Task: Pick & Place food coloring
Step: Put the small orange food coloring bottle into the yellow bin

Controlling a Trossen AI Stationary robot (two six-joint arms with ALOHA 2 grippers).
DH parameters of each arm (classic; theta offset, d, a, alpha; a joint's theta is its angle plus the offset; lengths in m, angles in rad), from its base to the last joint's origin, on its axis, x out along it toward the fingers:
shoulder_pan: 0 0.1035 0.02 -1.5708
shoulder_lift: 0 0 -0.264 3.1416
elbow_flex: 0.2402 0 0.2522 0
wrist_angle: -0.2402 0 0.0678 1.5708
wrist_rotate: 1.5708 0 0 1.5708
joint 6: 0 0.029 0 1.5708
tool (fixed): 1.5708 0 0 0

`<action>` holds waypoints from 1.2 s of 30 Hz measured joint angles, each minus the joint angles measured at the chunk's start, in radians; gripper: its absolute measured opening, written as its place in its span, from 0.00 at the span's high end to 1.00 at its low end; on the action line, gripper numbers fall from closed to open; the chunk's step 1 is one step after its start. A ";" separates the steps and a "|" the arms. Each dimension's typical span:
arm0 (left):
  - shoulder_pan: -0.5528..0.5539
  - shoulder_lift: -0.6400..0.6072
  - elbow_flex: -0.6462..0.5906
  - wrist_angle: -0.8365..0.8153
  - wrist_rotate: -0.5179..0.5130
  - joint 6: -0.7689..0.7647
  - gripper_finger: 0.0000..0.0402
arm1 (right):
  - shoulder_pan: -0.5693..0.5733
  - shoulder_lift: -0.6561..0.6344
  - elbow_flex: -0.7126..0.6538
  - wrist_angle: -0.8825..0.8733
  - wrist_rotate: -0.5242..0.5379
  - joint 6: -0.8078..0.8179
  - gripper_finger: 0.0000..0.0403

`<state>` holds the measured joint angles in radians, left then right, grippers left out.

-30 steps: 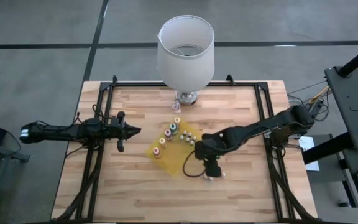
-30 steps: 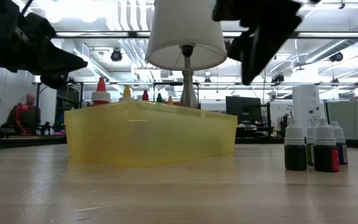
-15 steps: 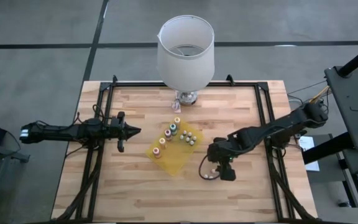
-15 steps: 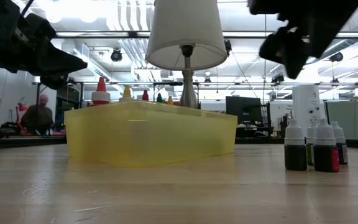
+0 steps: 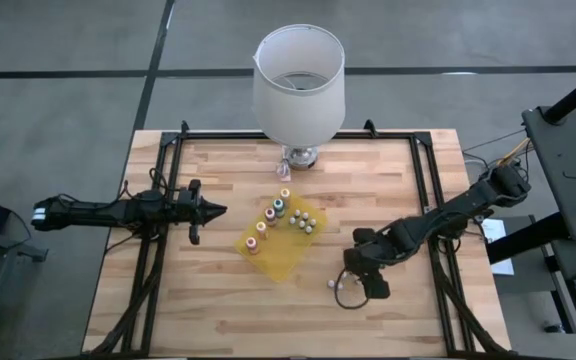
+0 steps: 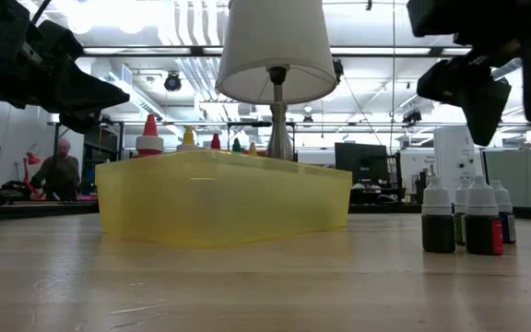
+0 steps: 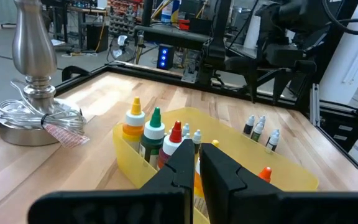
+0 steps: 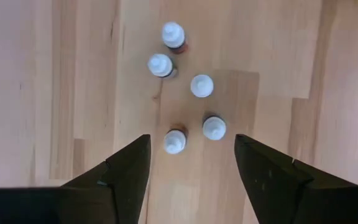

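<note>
Wooden table holds a yellow tray. Right gripper has slid over five white-capped food coloring bottles and spread wide, holding nothing, so grabbing comes next. Left gripper waits shut

wooden table with black frame rails; lamp at the far edge, white shade, silver base with coiled cord; yellow tray mid-table, lamp side; person in the background room
</note>
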<state>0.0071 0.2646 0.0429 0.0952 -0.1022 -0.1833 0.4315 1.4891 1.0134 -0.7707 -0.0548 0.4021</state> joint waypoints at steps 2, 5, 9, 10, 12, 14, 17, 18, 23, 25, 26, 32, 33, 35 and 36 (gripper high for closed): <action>0.000 0.000 0.000 0.000 0.000 0.000 1.00 | 0.017 0.000 0.001 0.000 0.006 0.002 0.45; 0.000 0.000 0.000 0.000 0.000 0.000 1.00 | 0.038 0.000 0.003 0.000 0.007 0.022 0.45; 0.000 0.000 0.000 0.000 0.000 0.000 1.00 | 0.054 0.000 -0.005 -0.002 0.009 0.144 0.45; 0.000 0.000 0.000 0.000 0.000 0.000 1.00 | 0.056 0.000 -0.006 -0.002 0.010 0.185 0.45; 0.000 0.000 0.000 0.000 0.000 0.000 1.00 | 0.062 0.000 -0.009 -0.001 0.012 0.267 0.45; 0.000 0.000 0.000 0.000 0.000 0.000 1.00 | 0.069 0.000 -0.013 0.000 0.028 0.351 0.45; 0.000 0.000 0.000 0.000 0.000 0.000 1.00 | 0.080 0.001 -0.017 -0.003 0.056 0.465 0.45; 0.000 0.000 0.000 0.000 0.000 0.000 1.00 | 0.082 0.000 -0.019 -0.002 0.059 0.496 0.45; 0.000 0.000 0.000 0.001 0.000 0.000 1.00 | 0.093 0.001 -0.028 -0.007 0.059 0.617 0.45; 0.000 0.000 0.000 0.001 0.000 0.000 1.00 | 0.095 0.001 -0.033 -0.007 0.061 0.642 0.45; 0.000 0.000 0.000 0.001 0.000 0.000 1.00 | 0.096 0.001 -0.034 -0.007 0.061 0.650 0.45; 0.000 0.000 0.000 0.000 0.000 0.000 1.00 | 0.101 0.034 -0.039 -0.009 0.055 0.678 0.45; 0.000 0.000 0.000 0.000 0.000 0.000 1.00 | 0.104 0.048 -0.039 -0.009 0.053 0.677 0.45; 0.000 0.000 0.000 -0.001 0.000 0.000 1.00 | 0.105 0.077 -0.036 -0.007 0.037 0.677 0.45; 0.000 0.000 0.000 -0.001 0.000 0.000 1.00 | 0.105 0.090 -0.033 -0.007 0.033 0.677 0.45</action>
<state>0.0071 0.2643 0.0429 0.0938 -0.1021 -0.1832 0.5365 1.5790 0.9806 -0.7776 -0.0218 1.0793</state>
